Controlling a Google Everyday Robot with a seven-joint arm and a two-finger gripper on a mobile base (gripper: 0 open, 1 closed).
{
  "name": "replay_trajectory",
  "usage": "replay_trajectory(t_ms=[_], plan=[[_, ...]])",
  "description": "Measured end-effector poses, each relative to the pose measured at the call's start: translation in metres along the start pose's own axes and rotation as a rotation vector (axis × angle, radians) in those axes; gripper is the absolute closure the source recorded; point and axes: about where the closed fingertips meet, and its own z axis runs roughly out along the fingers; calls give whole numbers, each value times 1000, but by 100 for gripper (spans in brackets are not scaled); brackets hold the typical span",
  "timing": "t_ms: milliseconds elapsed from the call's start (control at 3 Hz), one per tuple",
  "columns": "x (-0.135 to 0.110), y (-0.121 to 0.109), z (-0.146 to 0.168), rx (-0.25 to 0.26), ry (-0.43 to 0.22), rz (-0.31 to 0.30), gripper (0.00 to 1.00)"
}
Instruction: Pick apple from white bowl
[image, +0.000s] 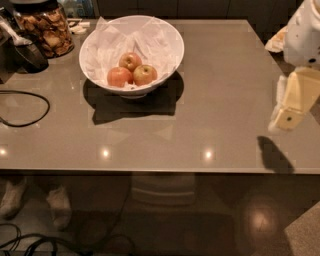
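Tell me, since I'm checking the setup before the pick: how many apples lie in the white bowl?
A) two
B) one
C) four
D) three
D: three apples sit together on the paper in the white bowl, while the gripper hangs over the right edge of the table, well away from them.

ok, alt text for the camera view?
A white bowl lined with paper holds three apples on a grey table, all three reddish. The end effector hangs over the table's right edge, apart from the bowl.
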Motion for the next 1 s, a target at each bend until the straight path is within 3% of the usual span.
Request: replay_trajectory(t_ms=[333,667,1000], plan=[[-33,-39,-2,8,8,-68,0],[-37,-43,-3,25,-3,-70,0],[-48,-48,11,22,-33,-29,0]])
